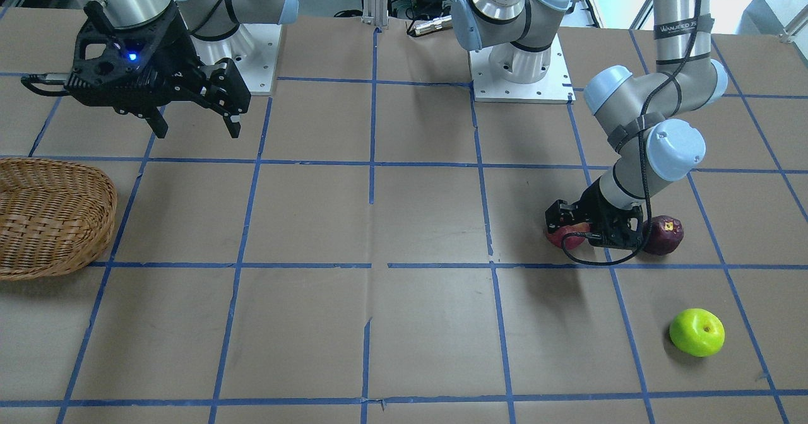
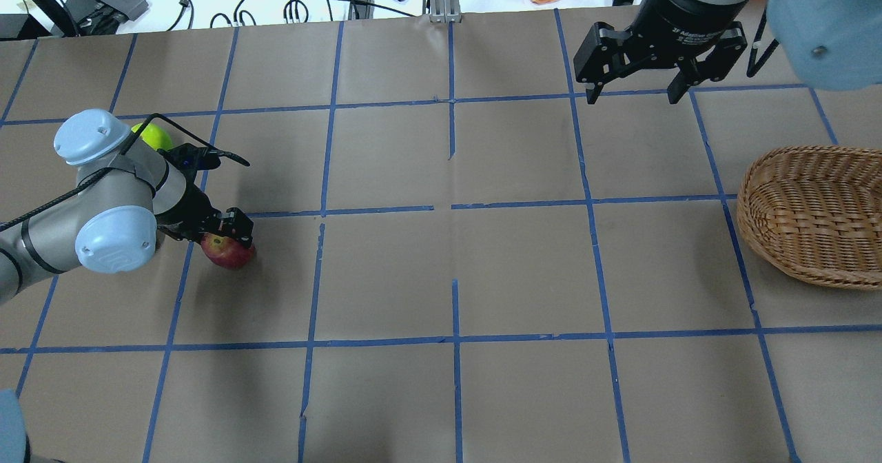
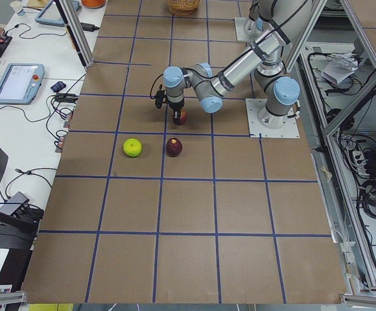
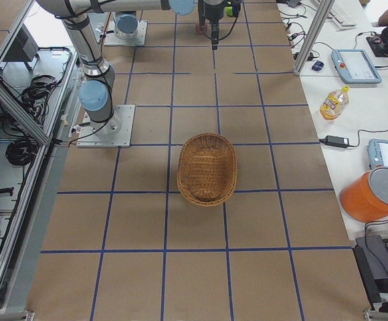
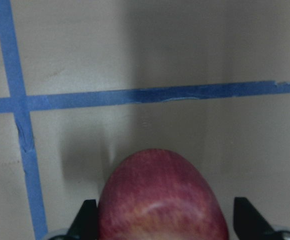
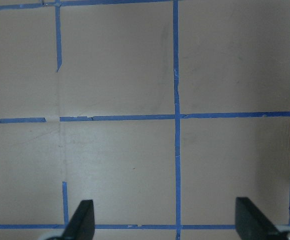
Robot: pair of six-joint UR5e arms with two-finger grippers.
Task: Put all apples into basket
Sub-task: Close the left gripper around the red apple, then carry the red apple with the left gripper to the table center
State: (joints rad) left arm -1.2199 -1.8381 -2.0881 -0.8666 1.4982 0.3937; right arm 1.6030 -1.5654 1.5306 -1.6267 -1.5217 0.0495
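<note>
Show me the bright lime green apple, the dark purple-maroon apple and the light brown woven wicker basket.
bright lime green apple [image 1: 696,332]: front-facing view, middle of its skin.
dark purple-maroon apple [image 1: 666,235]: front-facing view, its uncovered side.
light brown woven wicker basket [image 2: 813,218]: overhead view, bare inner weave.

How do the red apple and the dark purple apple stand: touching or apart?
Apart. The exterior left view shows bare table and a blue tape line between the red apple and the dark purple apple.
</note>
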